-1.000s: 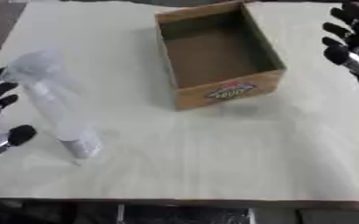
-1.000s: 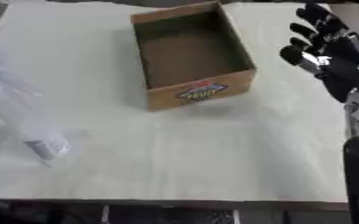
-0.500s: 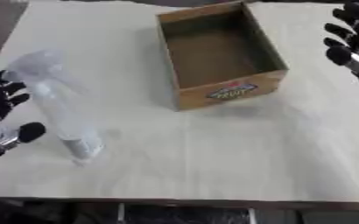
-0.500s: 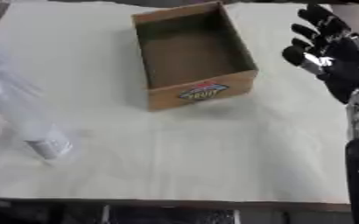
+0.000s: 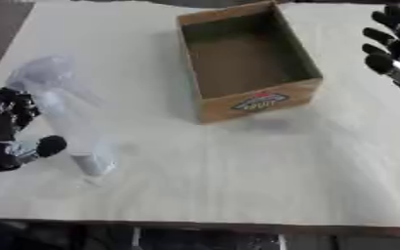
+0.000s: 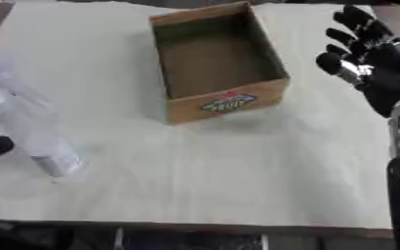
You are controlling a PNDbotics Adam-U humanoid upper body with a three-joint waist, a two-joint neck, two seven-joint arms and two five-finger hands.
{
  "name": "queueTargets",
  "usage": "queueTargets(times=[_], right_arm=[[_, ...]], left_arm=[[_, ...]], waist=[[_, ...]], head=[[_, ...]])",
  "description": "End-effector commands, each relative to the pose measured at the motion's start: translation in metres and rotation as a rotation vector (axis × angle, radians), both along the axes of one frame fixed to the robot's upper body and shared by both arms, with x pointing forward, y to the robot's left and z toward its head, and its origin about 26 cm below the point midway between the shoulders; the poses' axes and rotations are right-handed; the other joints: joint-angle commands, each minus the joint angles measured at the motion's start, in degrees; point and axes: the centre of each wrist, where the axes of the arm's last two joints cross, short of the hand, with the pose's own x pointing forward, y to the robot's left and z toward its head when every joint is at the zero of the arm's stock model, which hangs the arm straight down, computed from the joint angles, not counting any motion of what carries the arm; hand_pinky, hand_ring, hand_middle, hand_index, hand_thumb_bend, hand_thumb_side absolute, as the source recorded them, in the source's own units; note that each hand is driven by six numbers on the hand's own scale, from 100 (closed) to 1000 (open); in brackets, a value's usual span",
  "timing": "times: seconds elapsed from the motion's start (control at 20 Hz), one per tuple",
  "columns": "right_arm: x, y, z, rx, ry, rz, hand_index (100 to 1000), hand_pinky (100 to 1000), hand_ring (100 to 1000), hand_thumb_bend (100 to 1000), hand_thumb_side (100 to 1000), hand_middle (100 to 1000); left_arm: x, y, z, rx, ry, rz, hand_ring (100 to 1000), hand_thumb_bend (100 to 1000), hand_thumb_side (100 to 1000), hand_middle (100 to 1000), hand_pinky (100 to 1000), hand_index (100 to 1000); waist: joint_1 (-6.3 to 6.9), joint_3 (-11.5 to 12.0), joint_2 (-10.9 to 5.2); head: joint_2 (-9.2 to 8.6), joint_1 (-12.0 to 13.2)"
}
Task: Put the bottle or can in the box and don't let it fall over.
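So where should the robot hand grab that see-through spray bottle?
Probably around the middle of the clear plastic spray bottle, coming from its left, where the left robot hand already waits open. The bottle stands tall and narrow on a small base, so a mid-body hold should keep it from tipping.

The clear spray bottle stood tilted on the table's left side, its base nearest me. The open cardboard box sat well apart, empty, label facing me.
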Motion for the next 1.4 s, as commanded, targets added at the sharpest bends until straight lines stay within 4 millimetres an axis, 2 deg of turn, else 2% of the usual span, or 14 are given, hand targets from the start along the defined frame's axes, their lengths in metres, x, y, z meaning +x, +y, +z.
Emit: queueTargets(times=[0.05, 0.55, 1.4], right_arm=[[-0.001, -0.002, 0.010, -0.021, -0.024, -0.002, 985, 1000, 1000, 649, 171, 1000], [0.000, -0.002, 0.010, -0.025, -0.021, 0.005, 983, 1000, 1000, 637, 173, 1000], [0.000, -0.001, 0.010, -0.037, -0.017, 0.018, 983, 1000, 1000, 612, 182, 1000]], left_arm=[[0.001, 0.000, 0.005, 0.042, -0.012, -0.027, 1000, 765, 246, 1000, 1000, 943], [0.004, -0.004, -0.011, 0.105, -0.058, -0.027, 1000, 787, 217, 1000, 1000, 914], [0.018, -0.013, -0.031, 0.048, -0.042, -0.022, 1000, 784, 196, 968, 1000, 891]], waist=[[0.07, -0.05, -1.00], [0.01, -0.16, -0.92], [-0.06, -0.51, -0.83]], head=[[-0.42, 0.40], [-0.54, 0.74], [-0.85, 1.19]])
